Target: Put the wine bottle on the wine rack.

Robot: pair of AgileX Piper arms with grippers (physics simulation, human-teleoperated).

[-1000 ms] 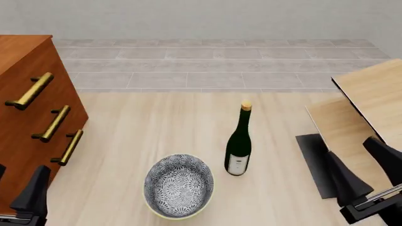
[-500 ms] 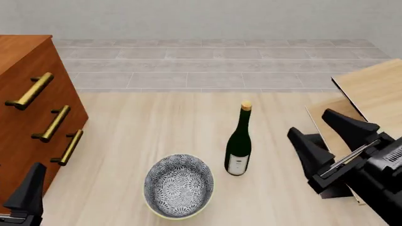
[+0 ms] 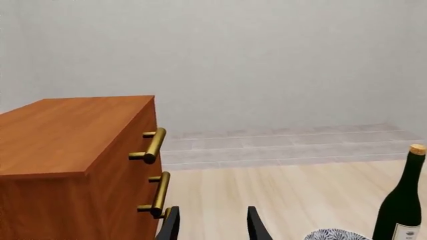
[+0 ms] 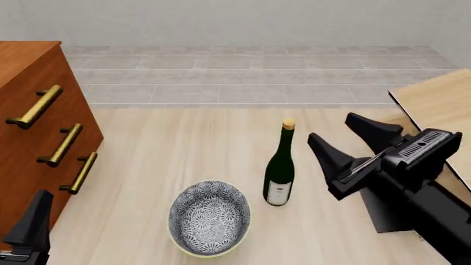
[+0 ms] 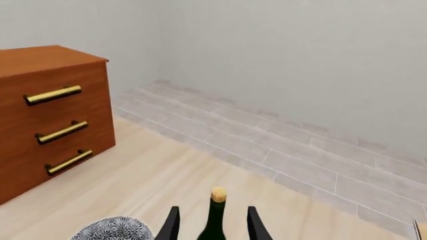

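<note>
Since the earlier frame, the right gripper (image 4: 347, 149) is seen shifted left toward the slim dark green glass wine bottle (image 4: 279, 168), jaws spread wide and not touching it. That bottle is stood upright on the table beside the patterned grey-white bowl (image 4: 209, 217). Left gripper (image 3: 213, 227) is held low, jaws parted, near the reddish-brown drawer cabinet (image 4: 37, 138). Part of the pale-wood wine rack (image 4: 434, 102) is seen at far right.
</note>
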